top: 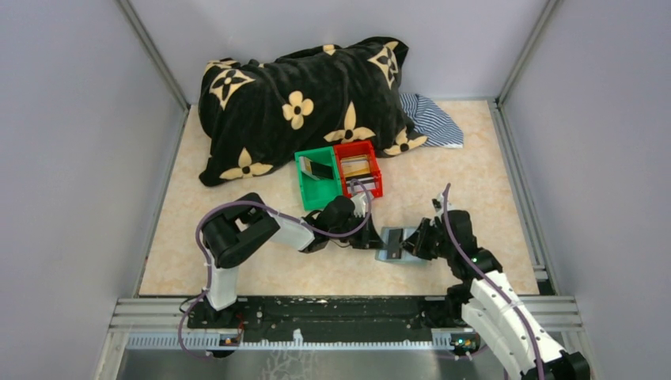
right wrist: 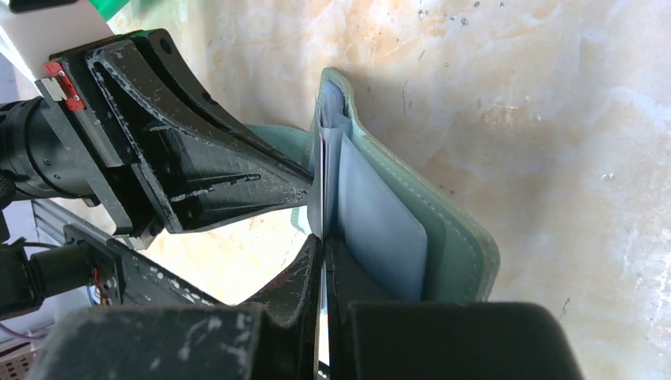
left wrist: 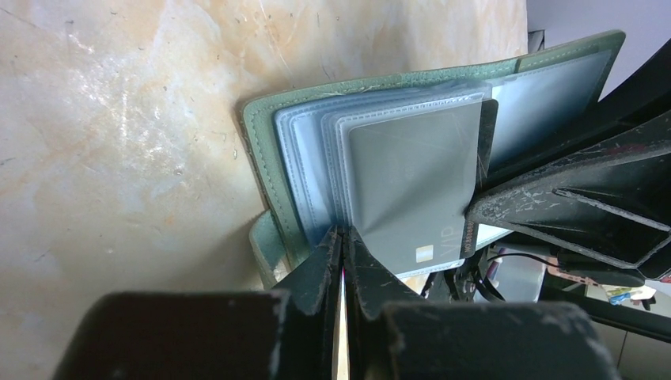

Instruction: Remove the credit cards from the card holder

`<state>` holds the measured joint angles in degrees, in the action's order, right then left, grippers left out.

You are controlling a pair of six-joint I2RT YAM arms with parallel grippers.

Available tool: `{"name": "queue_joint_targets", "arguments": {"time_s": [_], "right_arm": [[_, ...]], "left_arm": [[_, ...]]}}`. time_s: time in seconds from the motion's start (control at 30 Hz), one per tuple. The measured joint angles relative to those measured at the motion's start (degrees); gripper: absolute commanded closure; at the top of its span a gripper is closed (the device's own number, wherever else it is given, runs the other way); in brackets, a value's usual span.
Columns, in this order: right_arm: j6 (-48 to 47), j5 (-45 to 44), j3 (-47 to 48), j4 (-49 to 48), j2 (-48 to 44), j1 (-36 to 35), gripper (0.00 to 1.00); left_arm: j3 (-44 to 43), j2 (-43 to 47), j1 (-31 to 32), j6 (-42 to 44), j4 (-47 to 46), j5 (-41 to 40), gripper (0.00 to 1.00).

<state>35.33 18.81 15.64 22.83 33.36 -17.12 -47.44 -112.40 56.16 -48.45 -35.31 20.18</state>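
Nearest me, the right gripper (right wrist: 323, 253) is pinched tight on a thin edge inside the open card holder (top: 393, 245), at the corner of a grey credit card (left wrist: 411, 182) in its clear sleeve. Facing it, the left gripper (left wrist: 344, 245) is closed to a sliver on the sleeves' lower edge. The holder lies on the table (top: 237, 261) between them. Just beyond stand a green bin (top: 320, 198) with a dark card and a red bin (top: 376, 170) with tan ones. Farthest back are a black flowered blanket (top: 301, 103) and a striped cloth (top: 431, 119).
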Motion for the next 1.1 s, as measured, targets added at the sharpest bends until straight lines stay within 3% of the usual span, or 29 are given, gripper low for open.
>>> {"name": "queue_joint_targets", "arguments": {"time_s": [0.43,1.1], "right_arm": [[0.9,-4.6,2.7,4.8,-3.3,0.0,1.0],[2.2,-8.2,3.2,4.7,1.6,0.0,1.0]], "left_arm": [[0.0,-1.0,0.0,-0.6,-0.8,0.2,0.92],[-2.3,-3.2,-1.2,-4.9,0.1,2.6,0.96]]}}
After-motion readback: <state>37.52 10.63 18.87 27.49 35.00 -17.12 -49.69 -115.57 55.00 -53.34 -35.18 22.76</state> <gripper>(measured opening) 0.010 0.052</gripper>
